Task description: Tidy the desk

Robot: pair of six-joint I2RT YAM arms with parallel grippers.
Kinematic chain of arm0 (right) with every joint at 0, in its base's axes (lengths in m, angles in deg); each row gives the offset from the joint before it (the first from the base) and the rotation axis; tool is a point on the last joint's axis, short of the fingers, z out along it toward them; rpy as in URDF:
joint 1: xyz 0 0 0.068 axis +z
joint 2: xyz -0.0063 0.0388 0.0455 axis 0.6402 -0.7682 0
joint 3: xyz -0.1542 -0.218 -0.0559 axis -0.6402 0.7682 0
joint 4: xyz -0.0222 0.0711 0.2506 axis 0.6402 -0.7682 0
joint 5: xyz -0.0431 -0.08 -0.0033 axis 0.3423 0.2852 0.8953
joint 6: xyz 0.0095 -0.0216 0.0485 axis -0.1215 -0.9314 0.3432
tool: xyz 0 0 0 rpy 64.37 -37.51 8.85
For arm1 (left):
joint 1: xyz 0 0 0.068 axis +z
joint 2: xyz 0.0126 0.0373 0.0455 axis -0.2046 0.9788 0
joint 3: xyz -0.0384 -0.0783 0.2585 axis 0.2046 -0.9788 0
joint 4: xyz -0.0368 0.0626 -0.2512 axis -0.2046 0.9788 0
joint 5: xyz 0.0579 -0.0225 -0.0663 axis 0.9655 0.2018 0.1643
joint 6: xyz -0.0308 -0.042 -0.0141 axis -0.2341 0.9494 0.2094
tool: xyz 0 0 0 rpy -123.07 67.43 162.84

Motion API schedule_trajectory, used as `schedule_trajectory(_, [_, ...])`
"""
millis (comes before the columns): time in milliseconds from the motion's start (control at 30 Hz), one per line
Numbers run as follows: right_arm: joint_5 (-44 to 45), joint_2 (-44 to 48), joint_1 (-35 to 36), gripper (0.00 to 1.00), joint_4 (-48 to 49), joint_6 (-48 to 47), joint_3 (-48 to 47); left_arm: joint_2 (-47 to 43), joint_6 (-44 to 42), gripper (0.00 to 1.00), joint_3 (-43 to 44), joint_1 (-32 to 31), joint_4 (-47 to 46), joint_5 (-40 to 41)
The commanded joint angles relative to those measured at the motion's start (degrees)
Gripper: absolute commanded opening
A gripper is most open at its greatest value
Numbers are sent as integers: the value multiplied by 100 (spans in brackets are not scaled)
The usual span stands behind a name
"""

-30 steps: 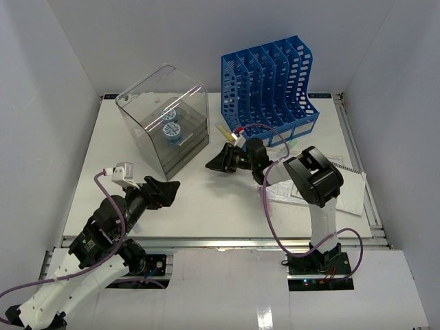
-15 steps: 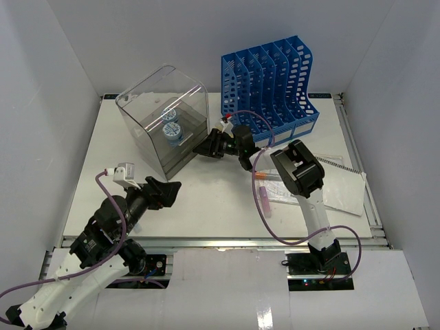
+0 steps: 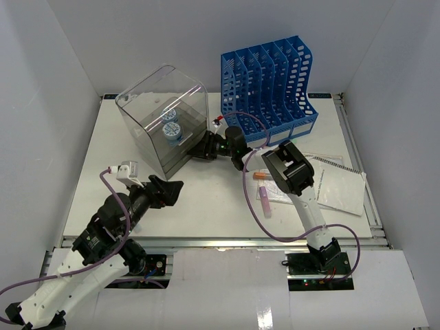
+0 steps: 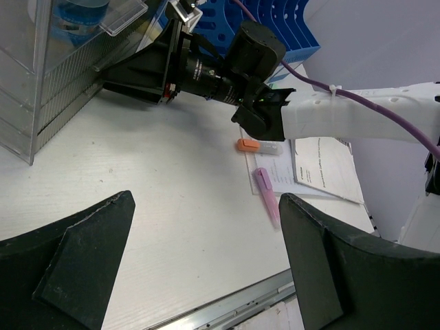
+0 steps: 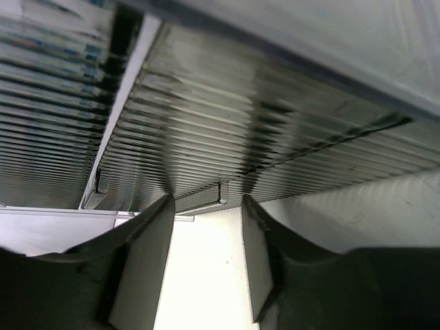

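The desk (image 3: 206,203) is a white tabletop with a metal front rail. On it stands a clear drawer box (image 3: 165,127) holding blue-and-white rolls. My right gripper (image 3: 199,149) reaches left to the box's lower front. In the right wrist view its fingertips (image 5: 206,206) stand a little apart at the ribbed drawer front (image 5: 240,137), either side of a small tab (image 5: 221,192), with nothing clamped. My left gripper (image 3: 168,191) hovers wide open over the near left desk, and it is empty in its wrist view (image 4: 206,268).
A blue file rack (image 3: 268,86) stands at the back right. A pink pen (image 3: 265,201), an orange-capped stick (image 3: 262,176) and a spiral notebook with papers (image 3: 333,185) lie under the right arm. White walls enclose the desk.
The right arm has swung left from the desk's middle, bringing its gripper up to the drawer box front. The pink pen and orange-capped stick are now uncovered. The left arm has barely moved.
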Motion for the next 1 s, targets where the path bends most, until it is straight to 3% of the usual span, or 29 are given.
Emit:
schedule_trajectory(0, [102, -272, 25, 43, 317, 370, -328, -85, -103, 98, 125, 0, -95, -62])
schedule_trajectory(100, [104, -289, 16, 34, 368, 403, -307, -131, -102, 98, 149, 0, -63, -73])
schedule_trajectory(267, [80, -140, 8, 10, 613, 452, 41, -138, -39, 98, 93, 0, -70, -113])
schedule_trajectory(367, [59, 13, -3, 8, 715, 443, 349, -168, 4, 98, 34, 0, -80, -137])
schedule_trajectory(767, [57, 1065, -73, 8, 1031, 226, 1793, -294, 70, 98, -103, 0, -57, -384])
schedule_trajectory(967, [16, 1063, -80, 43, 1069, 187, 1674, -407, 200, 98, -137, 0, 13, -357])
